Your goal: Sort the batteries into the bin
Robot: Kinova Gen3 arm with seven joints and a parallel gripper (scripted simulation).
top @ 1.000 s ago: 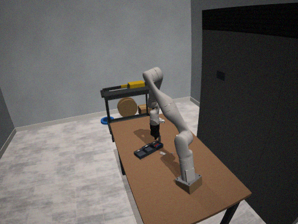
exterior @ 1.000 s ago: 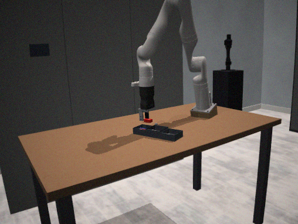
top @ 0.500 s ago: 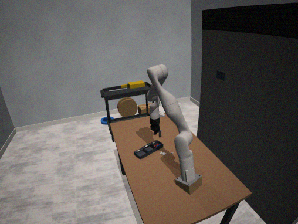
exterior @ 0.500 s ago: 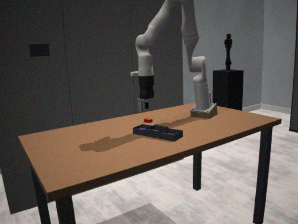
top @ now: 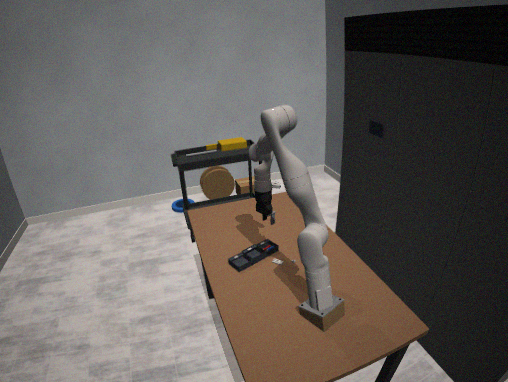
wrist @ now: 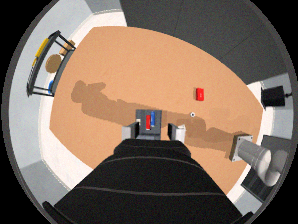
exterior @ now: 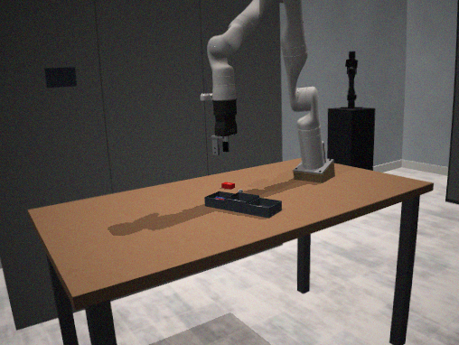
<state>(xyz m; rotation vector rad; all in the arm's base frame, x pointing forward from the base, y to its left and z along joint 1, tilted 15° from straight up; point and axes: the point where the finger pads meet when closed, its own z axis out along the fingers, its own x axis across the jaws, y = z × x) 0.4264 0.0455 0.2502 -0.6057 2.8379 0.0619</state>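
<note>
A dark row of three bins (top: 239, 262) (exterior: 266, 209) lies on the brown table (top: 280, 330) (exterior: 135, 253). Its end compartment holds a blue and a red battery (top: 267, 247) (exterior: 220, 197) (wrist: 149, 120); I cannot read the bin letters. My gripper (top: 267, 216) (exterior: 220, 145) (wrist: 153, 128) is open and empty, high above that end of the bins. A small red block (exterior: 228, 185) (wrist: 200, 94) lies on the table beyond the bins. A small white thing (top: 276, 261) and a tiny round thing (exterior: 239, 191) (wrist: 193, 115) lie beside the bins.
The arm's base (top: 322, 312) (exterior: 313, 172) stands on the table near the dark wall. A dark shelf rack (top: 210, 157) with a yellow box stands past the table's far end. A black pedestal (exterior: 351, 135) stands behind the base.
</note>
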